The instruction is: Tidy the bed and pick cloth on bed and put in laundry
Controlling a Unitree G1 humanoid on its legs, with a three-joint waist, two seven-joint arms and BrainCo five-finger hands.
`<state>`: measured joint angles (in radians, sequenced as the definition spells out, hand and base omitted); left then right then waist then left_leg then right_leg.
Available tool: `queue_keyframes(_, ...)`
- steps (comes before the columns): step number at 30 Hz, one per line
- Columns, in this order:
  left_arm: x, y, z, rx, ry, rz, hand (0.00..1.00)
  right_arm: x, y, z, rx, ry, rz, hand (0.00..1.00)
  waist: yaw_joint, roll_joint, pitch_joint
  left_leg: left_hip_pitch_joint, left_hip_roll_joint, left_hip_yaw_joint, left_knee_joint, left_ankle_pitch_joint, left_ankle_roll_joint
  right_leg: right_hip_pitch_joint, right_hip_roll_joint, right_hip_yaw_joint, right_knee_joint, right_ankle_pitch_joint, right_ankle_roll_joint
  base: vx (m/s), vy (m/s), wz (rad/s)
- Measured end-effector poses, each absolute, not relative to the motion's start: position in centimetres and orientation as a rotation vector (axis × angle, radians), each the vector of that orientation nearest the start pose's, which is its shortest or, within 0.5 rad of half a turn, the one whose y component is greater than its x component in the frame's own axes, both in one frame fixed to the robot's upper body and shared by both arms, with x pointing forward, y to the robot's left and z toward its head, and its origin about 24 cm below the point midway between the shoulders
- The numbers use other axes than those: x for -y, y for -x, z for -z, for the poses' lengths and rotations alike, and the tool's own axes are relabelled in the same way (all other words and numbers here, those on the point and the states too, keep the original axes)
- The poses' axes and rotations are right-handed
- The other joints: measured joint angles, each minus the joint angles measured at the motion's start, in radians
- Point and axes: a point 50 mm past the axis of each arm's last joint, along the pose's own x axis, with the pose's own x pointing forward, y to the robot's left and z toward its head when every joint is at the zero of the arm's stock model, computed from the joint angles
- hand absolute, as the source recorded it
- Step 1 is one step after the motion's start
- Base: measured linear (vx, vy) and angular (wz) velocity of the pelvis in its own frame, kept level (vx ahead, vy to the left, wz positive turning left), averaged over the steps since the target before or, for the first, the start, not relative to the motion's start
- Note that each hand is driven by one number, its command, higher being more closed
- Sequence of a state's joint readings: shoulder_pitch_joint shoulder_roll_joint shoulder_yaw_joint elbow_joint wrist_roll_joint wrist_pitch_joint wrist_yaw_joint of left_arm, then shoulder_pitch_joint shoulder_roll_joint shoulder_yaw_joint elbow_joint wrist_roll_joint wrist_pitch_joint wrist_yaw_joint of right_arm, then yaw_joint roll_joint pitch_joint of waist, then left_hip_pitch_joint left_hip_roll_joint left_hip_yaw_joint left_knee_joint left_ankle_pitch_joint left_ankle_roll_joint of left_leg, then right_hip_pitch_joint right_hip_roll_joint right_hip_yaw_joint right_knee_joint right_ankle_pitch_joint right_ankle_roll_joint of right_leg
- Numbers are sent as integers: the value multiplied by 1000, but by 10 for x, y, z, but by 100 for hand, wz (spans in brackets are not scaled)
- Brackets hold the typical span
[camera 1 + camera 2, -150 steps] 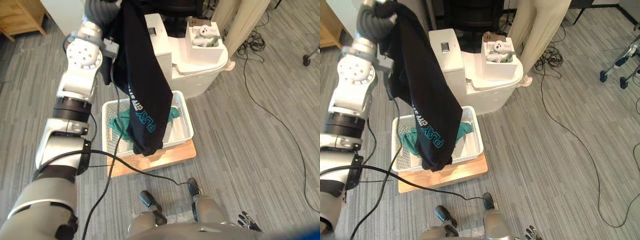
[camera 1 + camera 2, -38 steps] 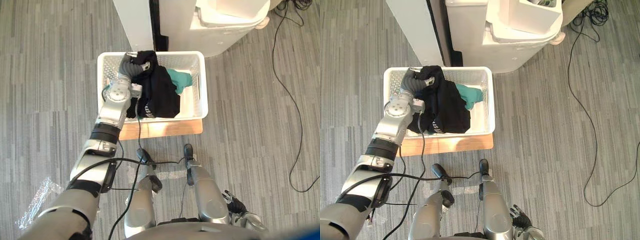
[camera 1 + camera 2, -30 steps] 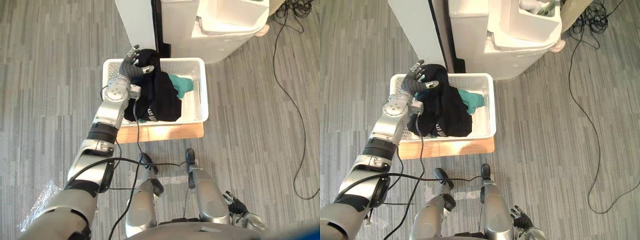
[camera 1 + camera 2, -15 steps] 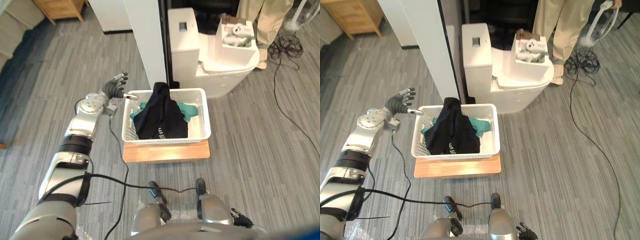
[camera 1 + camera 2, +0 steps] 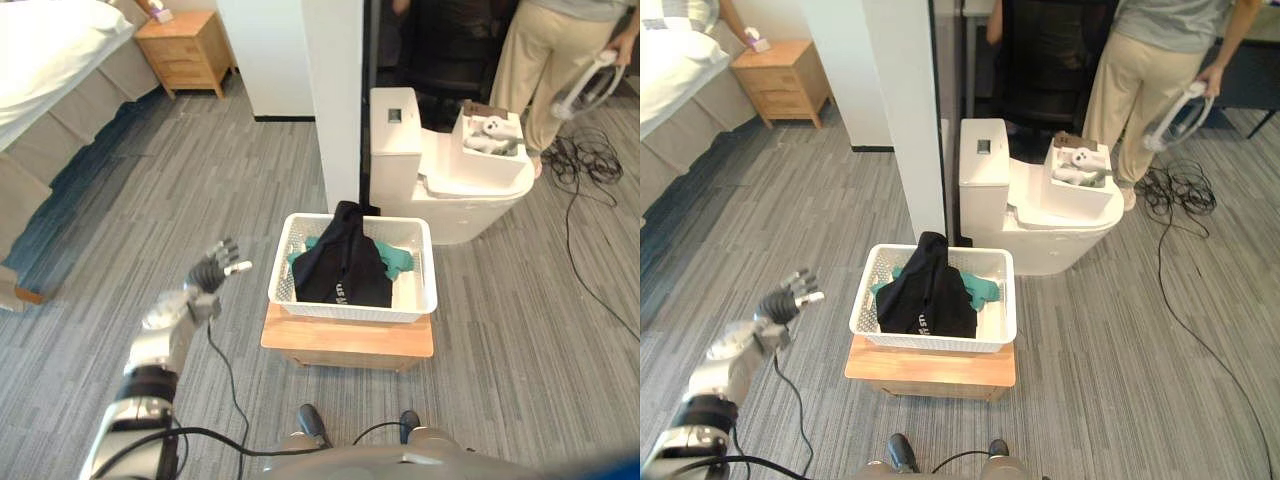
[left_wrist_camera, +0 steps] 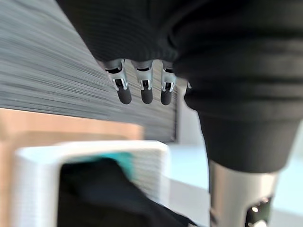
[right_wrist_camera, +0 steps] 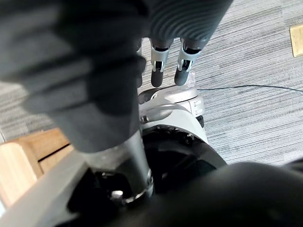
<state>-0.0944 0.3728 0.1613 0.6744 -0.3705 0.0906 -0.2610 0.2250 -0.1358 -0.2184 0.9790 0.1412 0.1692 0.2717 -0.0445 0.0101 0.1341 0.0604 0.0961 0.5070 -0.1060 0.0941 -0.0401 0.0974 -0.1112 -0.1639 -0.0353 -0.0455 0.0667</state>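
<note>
A black cloth point(image 5: 345, 270) lies heaped in the white laundry basket point(image 5: 350, 311), over a teal cloth point(image 5: 400, 260). My left hand point(image 5: 212, 270) hovers over the floor to the left of the basket, apart from it, open with its fingers spread and holding nothing. In the left wrist view its straight fingers point(image 6: 144, 90) point past the basket point(image 6: 151, 156) and the black cloth point(image 6: 94, 194). My right hand point(image 7: 170, 66) hangs low at my side with straight fingers, empty. The bed point(image 5: 40, 50) with white bedding stands far off at the upper left.
The basket rests on a low wooden stand point(image 5: 345, 340). Behind it are a white pillar point(image 5: 335, 90) and a white appliance point(image 5: 440, 190) with a box point(image 5: 490, 135) on top. A person point(image 5: 560, 60) stands at the back right. A wooden nightstand point(image 5: 185, 50) sits by the bed.
The black cloth that hung from my left hand now lies in the basket, let go. My left hand has drawn back leftward from the rim. The camera has lifted, showing more of the room.
</note>
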Motion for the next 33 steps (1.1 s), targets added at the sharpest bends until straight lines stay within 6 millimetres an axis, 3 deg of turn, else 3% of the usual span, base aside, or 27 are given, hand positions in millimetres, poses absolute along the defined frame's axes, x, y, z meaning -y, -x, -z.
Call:
queue_keyframes(2, -268, -197, 82, -660, 221, -123, 0, 218, -35, 164, -1280, -312, 168, 0, 4, -2, -1, 15, -6, 0, 0, -5, -4, 16, -1, 0, -1, -7, 0, 61, 5, 1)
queue_keyframes(5, -253, -164, 110, -762, 311, -167, 0, 218, -34, 164, -1281, -313, 169, 0, 7, -2, -2, 35, -4, 2, 0, -10, -10, 34, 0, 0, 0, -14, -2, 26, -7, -2)
queue_keyframes(13, -233, -95, 147, -950, 456, -310, 0, 219, -28, 165, -1298, -303, 172, 0, 16, -2, -26, 63, 10, 4, 0, -20, -19, 57, 2, -3, 9, -33, -2, 0, 0, 0)
queue_keyframes(17, -222, -75, 156, -1047, 419, -343, 0, 218, -24, 166, -1289, -297, 185, 0, 37, -5, -33, 66, 10, 5, 0, -27, -25, 56, 2, -6, 19, -50, 4, 2, -1, 4)
queue_keyframes(25, -217, -40, 166, -1280, 201, -350, 0, 218, -24, 166, -1275, -191, 140, 0, 39, -8, -52, 83, 11, 21, 0, -36, -27, 68, 2, 0, 24, -52, 3, 45, 2, -4)
queue_keyframes(33, -216, -42, 166, -1295, 173, -298, 0, 216, -25, 166, -1273, -153, 125, 0, 39, -8, -54, 88, 11, 27, 0, -38, -30, 70, 2, 8, 19, -52, 3, 31, -3, -3)
